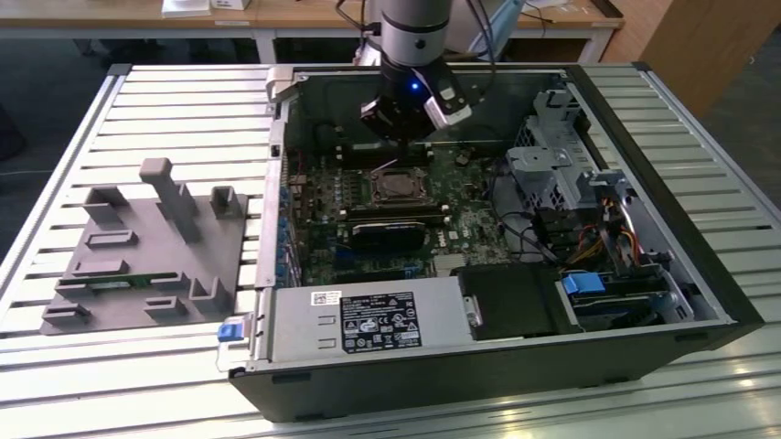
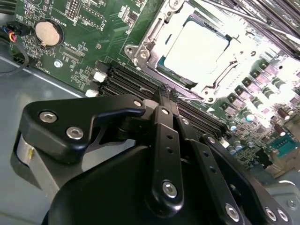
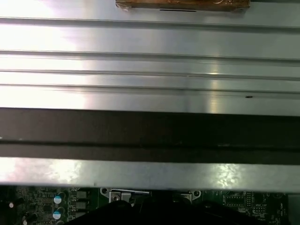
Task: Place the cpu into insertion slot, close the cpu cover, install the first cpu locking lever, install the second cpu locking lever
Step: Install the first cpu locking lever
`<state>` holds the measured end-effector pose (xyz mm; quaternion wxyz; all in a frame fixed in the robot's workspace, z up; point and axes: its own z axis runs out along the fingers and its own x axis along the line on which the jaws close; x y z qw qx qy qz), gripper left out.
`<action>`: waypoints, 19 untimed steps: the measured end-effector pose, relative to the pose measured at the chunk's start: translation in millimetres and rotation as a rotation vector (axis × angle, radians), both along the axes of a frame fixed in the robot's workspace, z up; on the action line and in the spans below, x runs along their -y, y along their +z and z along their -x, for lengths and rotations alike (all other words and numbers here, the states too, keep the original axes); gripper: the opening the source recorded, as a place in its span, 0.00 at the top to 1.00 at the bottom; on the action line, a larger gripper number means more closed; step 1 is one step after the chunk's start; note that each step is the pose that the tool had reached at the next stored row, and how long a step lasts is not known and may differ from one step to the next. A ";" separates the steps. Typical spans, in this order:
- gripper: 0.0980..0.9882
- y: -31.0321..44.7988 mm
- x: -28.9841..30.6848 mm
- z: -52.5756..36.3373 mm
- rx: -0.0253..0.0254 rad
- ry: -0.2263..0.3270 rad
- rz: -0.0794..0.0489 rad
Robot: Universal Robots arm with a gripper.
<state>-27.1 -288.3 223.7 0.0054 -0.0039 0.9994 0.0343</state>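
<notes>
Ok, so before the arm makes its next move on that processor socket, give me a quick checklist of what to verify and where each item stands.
1. cpu seated in the insertion slot: ok, its silver top lies flat inside.
2. cpu cover down: ok, the frame appears to lie around the chip.
3. Locking lever latched: cannot tell; the thin lever runs along the socket's edge.
4. gripper placed: ok, it sits beside the socket, over the memory slots, near that lever.
5. gripper free: ok, fingers together, nothing seen between them.
6. Contact with the lever: cannot tell.
</notes>
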 end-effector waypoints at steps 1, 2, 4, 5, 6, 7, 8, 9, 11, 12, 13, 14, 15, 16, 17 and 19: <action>0.99 -0.9 0.0 -0.9 -0.0005 0.000 0.000; 0.99 -1.8 -0.1 -1.8 -0.0010 0.000 0.000; 0.99 -3.4 -0.1 -3.4 -0.0020 0.000 0.000; 0.99 -4.2 -0.2 -4.0 -0.0025 0.000 0.000; 0.99 -5.0 -0.2 -4.6 -0.0030 0.000 0.000; 0.99 -5.9 -0.3 -5.1 -0.0033 0.000 0.000; 0.99 -6.8 -0.3 -5.6 -0.0038 0.000 0.000; 0.99 -7.7 -0.4 -6.1 -0.0043 0.000 0.000; 0.99 -9.5 -0.5 -7.1 -0.0052 0.000 0.000; 0.99 -10.3 -0.5 -7.5 -0.0057 0.000 0.000; 0.99 -11.0 -0.6 -7.9 -0.0061 0.000 0.000; 0.99 -11.8 -0.6 -8.4 -0.0065 0.000 0.000; 0.99 -12.6 -0.6 -8.8 -0.0070 0.000 0.000; 0.99 -13.6 -0.6 -9.1 -0.0074 0.000 0.000; 0.99 -14.6 -0.7 -9.4 -0.0077 0.000 0.000; 0.99 -16.8 -0.7 -10.0 -0.0086 0.000 0.000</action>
